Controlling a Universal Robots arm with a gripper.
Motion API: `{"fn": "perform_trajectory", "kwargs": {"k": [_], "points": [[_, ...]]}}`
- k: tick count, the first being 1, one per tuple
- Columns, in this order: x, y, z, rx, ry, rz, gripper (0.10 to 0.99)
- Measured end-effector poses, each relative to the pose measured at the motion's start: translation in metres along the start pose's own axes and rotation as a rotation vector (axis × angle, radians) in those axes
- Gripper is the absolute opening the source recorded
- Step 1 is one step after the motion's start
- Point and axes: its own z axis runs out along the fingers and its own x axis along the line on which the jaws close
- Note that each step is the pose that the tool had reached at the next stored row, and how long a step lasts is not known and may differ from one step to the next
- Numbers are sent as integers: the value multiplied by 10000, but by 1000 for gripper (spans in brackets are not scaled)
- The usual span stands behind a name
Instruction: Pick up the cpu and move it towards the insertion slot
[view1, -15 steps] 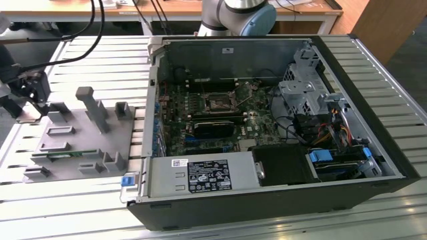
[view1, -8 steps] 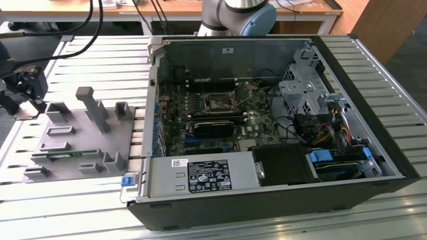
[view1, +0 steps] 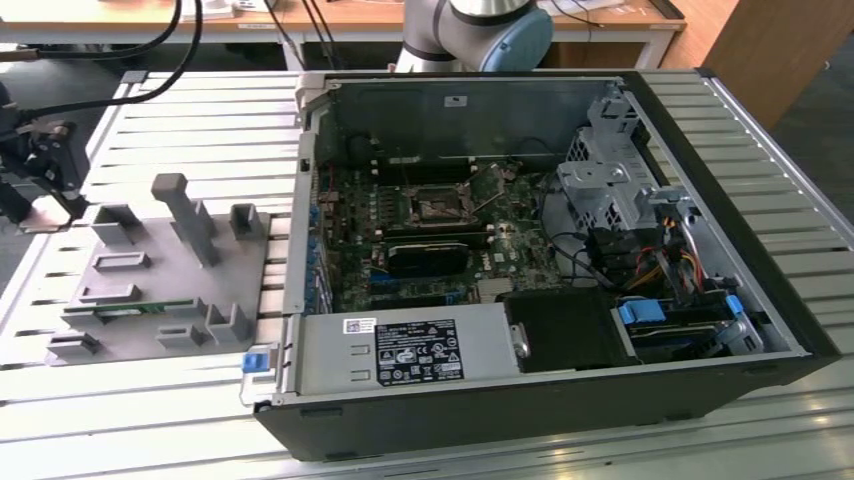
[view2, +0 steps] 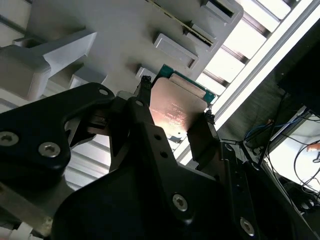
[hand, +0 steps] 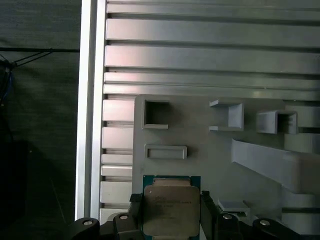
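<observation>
Cpu (hand: 170, 205) is clamped flat between the two black fingers (view2: 200, 145) of the gripper (view2: 175, 105), which are closed onto its opposite edges, silvery metal top facing the wrist cameras and green rim showing at one edge. The arm's grey and blue base joint (view1: 487, 25) stands behind the computer case (view1: 534, 400), and the gripper is far out at the exterior view's left, pointing down. In both wrist views the chip is over the grey plastic fixture plate (hand: 200, 137), near the plate's edge and beside a shallow rectangular recess (hand: 165, 151); it is clear of the plate. The insertion slot (view1: 438, 205), a dark square socket with a shiny frame, lies on the motherboard inside the open case, well apart from the gripper toward the exterior view's right. A thin green memory stick (view1: 134, 308) lies in the plate. Plate and case both rest on a slatted aluminium table (view1: 174, 110), with wooden desks (view1: 360, 15) and black cables (view1: 174, 40) behind it.
</observation>
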Motion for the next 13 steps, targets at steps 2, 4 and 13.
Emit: {"fn": "perform_trajectory", "kwargs": {"k": [2,4,13], "points": [[0,0,-30,1,-2,0,541],[-1,1,-59,1,-6,0,541],[-2,4,-187,3,-21,0,541]]}}
